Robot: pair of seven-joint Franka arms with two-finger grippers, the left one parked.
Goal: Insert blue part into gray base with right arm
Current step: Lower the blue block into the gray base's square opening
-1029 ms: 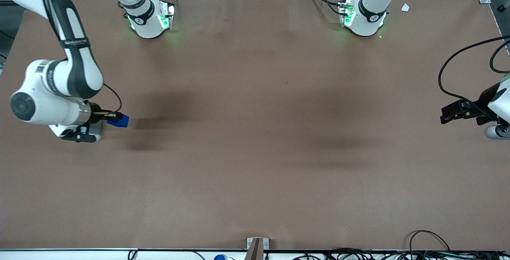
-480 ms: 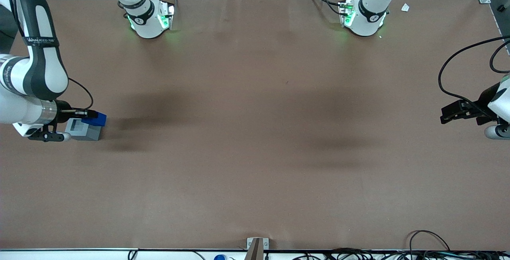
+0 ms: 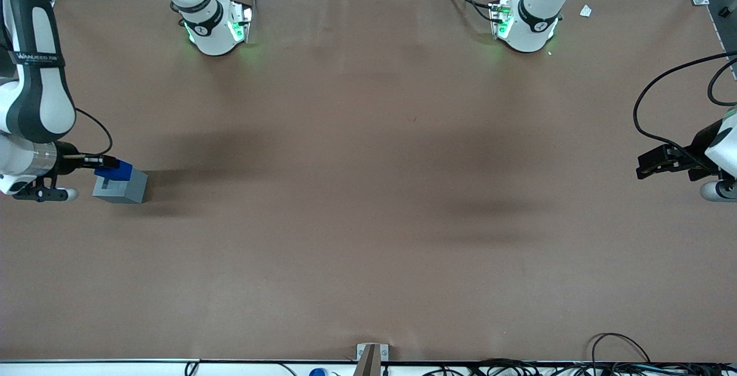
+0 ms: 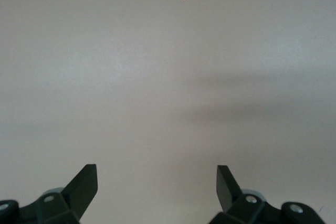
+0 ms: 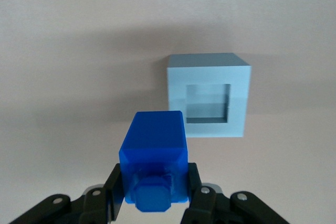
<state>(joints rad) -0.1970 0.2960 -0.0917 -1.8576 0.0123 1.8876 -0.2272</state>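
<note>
Pincer [image 5: 153, 195] of the right arm [image 3: 34, 94] was clamped on the blue part [image 5: 154, 157], hovering just above the gray base [image 5: 209, 96]. That base sat on the brown surface [image 3: 368, 220], its socket unfilled.

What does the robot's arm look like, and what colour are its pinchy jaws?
The right arm is white and rounded, with curvy black bands; one band carries small white lettering. A silver ring sits at its wrist, and a thin black cable loops beside it. The gripper, above the gray base at the working arm's end of the table, is black with round screws on its jaws.
</note>
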